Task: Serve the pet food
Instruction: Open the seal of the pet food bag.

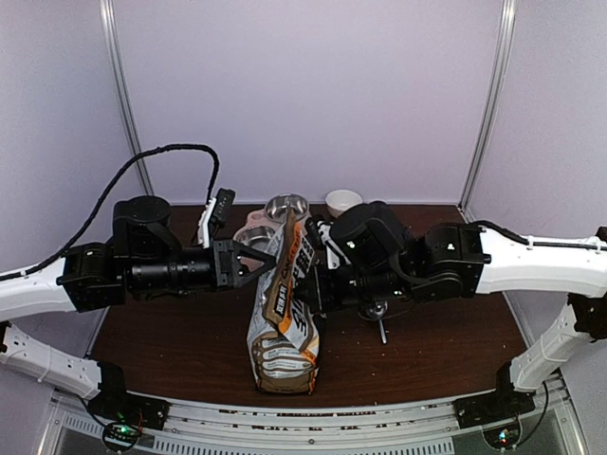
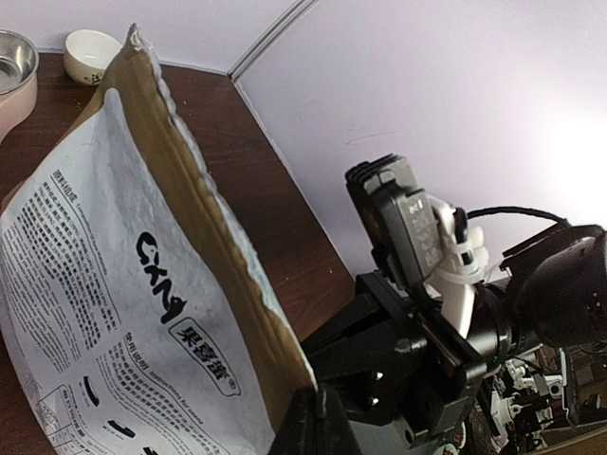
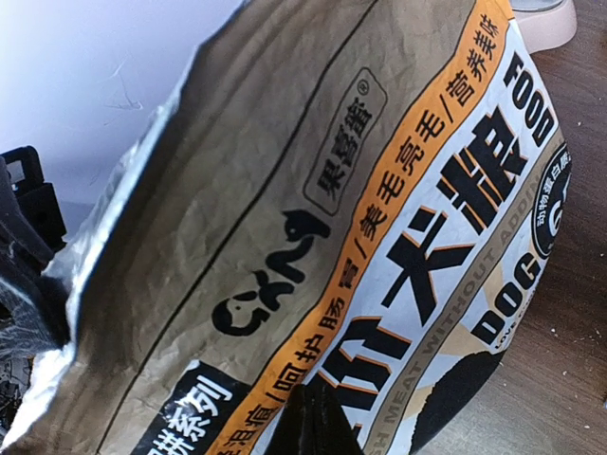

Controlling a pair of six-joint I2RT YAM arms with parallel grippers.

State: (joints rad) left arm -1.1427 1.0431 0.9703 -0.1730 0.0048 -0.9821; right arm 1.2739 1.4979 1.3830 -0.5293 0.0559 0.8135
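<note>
Bag (image 3: 379, 246) fills the right wrist view. It is propped at a tilt mid-table, top end just beside the pink feeder (image 1: 254, 226). Kibble presumably inside, not visible. Left gripper (image 2: 318, 427) clamped tight on the bag's upper edge; right gripper (image 3: 318, 422) pinched shut on its printed face. Risk: uneven pull, paper slips or tears, bag tips, kibble spills on table (image 1: 446, 332) and misses the metal bowl (image 1: 285, 205).

Left hand (image 1: 269, 258) and right hand (image 1: 305, 284) both pinched closed.
</note>
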